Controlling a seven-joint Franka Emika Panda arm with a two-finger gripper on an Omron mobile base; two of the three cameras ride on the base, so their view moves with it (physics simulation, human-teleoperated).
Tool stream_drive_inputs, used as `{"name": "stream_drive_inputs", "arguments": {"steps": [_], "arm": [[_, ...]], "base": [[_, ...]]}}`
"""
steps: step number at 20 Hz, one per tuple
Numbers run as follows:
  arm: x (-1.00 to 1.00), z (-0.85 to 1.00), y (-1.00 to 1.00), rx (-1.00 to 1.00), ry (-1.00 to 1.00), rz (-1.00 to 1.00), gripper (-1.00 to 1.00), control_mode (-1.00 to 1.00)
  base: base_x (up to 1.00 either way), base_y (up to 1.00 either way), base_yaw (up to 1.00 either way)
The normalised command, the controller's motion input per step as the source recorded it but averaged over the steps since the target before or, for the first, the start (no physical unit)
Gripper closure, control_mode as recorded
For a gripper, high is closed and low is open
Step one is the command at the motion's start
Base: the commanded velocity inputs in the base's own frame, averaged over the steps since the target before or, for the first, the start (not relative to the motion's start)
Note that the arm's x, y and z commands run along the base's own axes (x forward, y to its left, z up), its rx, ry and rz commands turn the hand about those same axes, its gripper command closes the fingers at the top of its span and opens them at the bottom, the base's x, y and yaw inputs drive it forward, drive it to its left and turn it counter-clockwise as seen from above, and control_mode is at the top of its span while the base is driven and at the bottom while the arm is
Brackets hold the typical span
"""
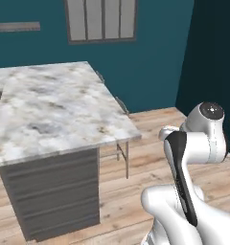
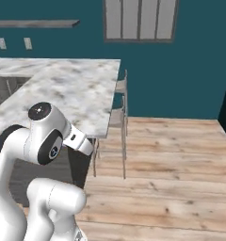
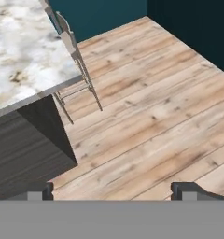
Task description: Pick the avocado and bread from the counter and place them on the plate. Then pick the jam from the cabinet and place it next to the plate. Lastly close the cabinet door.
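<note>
The white-grey marble counter [image 1: 54, 105] [image 2: 72, 89] is a peninsula with a bare top. In the hand view its corner [image 3: 20, 51] lies at the upper left. My gripper [image 3: 114, 192] hangs open over the wooden floor to the right of that corner, off the counter. Its two dark fingertips [image 3: 39, 190] stand far apart with nothing between them. The avocado, bread, plate, jam, cabinet and cabinet door are out of view.
Metal stools [image 1: 121, 143] [image 2: 119, 117] [image 3: 72, 51] stand along the counter's right side. A grey panel closes the peninsula's near face. Open wooden floor [image 3: 156, 116] stretches to the teal wall with a shuttered window [image 1: 102, 19].
</note>
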Motion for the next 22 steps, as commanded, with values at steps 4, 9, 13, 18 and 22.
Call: {"name": "stream_drive_inputs", "arguments": {"steps": [4,9,13,18,22], "arm": [[0.0,0.0,0.0,0.0,0.0,0.0,-1.0,1.0],[0.0,0.0,0.0,0.0,0.0,0.0,-1.0,1.0],[0.0,0.0,0.0,0.0,0.0,0.0,-1.0,1.0],[0.0,0.0,0.0,0.0,0.0,0.0,-1.0,1.0],[0.0,0.0,0.0,0.0,0.0,0.0,-1.0,1.0]], "base": [[0.0,0.0,0.5],[0.0,0.0,0.5],[0.0,0.0,0.5],[0.0,0.0,0.5],[0.0,0.0,0.5]]}}
